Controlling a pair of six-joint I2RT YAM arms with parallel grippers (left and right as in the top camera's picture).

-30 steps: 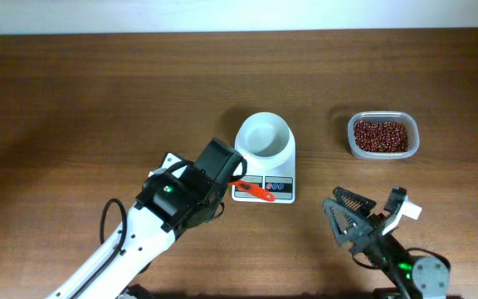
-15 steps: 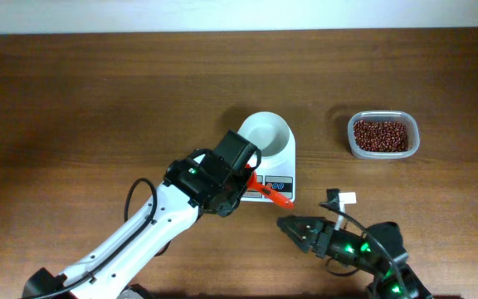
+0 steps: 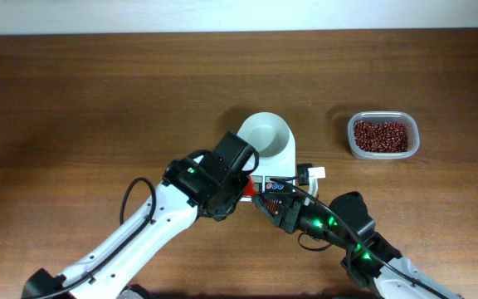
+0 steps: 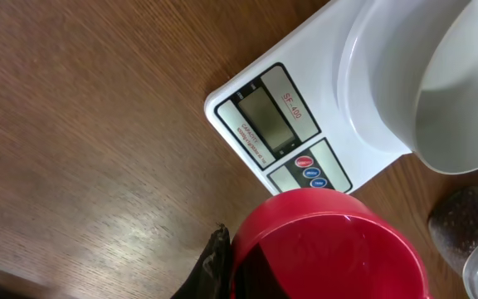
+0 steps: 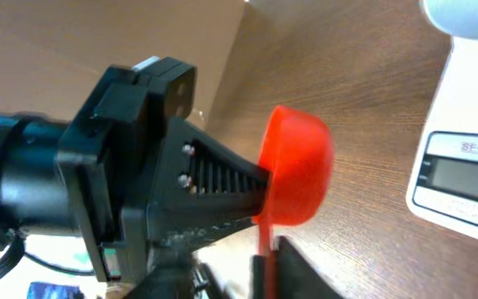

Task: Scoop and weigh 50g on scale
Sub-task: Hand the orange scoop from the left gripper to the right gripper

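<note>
The left gripper (image 3: pixel 239 183) is pinching the red scoop (image 5: pixel 297 178) just beside the scale (image 4: pixel 276 124), and the right gripper (image 3: pixel 264 201), whose closing cannot be told, should probably seize its handle firmly before the left one releases.

Free tabletop (image 3: pixel 98 100) left; scale (image 3: pixel 264 137) front seemingly crowded

Overhead, the left arm (image 3: pixel 206 178) and right arm (image 3: pixel 322 224) cover the scale (image 3: pixel 265 137) front and most of the red scoop (image 3: pixel 246 188). Left wrist view crops the scoop's bottom, and the display (image 4: pixel 265 119) is unreadable.
</note>
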